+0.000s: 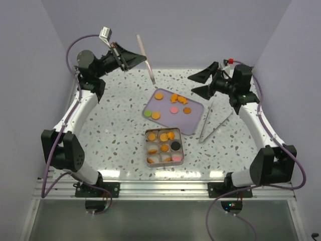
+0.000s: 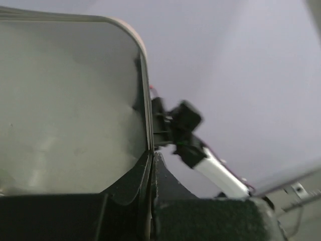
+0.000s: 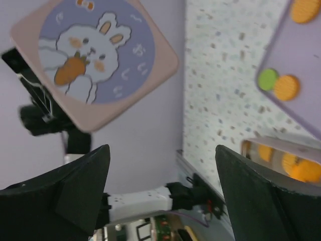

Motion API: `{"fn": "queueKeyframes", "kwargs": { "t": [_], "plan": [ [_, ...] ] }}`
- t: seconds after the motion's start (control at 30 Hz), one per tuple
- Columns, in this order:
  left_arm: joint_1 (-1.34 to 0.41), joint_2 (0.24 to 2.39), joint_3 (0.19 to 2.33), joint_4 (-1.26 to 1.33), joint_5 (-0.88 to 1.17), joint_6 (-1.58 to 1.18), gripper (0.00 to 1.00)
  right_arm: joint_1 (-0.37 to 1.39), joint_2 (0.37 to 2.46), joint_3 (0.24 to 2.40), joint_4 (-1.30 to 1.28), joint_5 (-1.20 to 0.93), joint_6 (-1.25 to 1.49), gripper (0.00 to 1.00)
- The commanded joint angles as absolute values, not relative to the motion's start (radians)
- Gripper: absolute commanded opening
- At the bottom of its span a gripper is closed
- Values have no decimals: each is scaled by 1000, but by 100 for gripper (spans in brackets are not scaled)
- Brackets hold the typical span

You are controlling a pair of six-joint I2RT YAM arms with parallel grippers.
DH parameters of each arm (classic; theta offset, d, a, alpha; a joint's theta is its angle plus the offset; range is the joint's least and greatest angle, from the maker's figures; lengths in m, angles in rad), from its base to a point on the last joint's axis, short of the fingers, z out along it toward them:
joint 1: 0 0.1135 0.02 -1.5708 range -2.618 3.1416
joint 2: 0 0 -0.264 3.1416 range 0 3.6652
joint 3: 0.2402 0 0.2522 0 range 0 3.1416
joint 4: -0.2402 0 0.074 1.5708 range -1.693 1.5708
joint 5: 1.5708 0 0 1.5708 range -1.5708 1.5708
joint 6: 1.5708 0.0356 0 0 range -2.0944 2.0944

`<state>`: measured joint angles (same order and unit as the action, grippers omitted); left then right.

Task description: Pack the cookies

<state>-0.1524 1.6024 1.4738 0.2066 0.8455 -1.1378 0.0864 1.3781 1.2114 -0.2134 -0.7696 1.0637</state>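
Note:
Several orange cookies, with a pink one and a green one, lie on the lilac tray. More cookies fill the divided square tin, among them a black one. My left gripper is raised at the back left, shut on the edge of the tin's pink lid. The left wrist view shows the jaws pinched on the lid's grey underside. My right gripper hovers open and empty at the back right. In its wrist view the gripper faces the lid's bunny picture.
Metal tongs lie on the speckled table to the right of the tray. In the right wrist view a green and an orange cookie show on the tray, with the tin below them. Lilac walls close in the back and sides.

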Motion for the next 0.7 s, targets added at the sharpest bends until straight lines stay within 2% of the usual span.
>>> {"fn": "queueKeyframes", "kwargs": {
  "t": [0.0,0.03,0.07,0.23,0.4,0.67],
  "plan": [
    [-137,1626,1365,1332,1030,-1918,0,92,1430,1248,375,-943,1439,90],
    [-137,1638,1374,1555,996,-2095,0,94,1449,1262,399,-949,1453,91],
    [-137,1649,1382,1624,926,-2152,0,106,1466,1275,438,-954,1475,91],
    [-140,1644,1405,1790,783,-2287,0,153,1600,1319,698,-939,1650,91],
    [-150,1652,1450,1819,756,-2327,0,238,1715,1361,898,-905,1788,90],
    [-163,1621,1428,1825,735,-2339,0,316,1802,1420,988,-818,1860,89]
  ]
}}
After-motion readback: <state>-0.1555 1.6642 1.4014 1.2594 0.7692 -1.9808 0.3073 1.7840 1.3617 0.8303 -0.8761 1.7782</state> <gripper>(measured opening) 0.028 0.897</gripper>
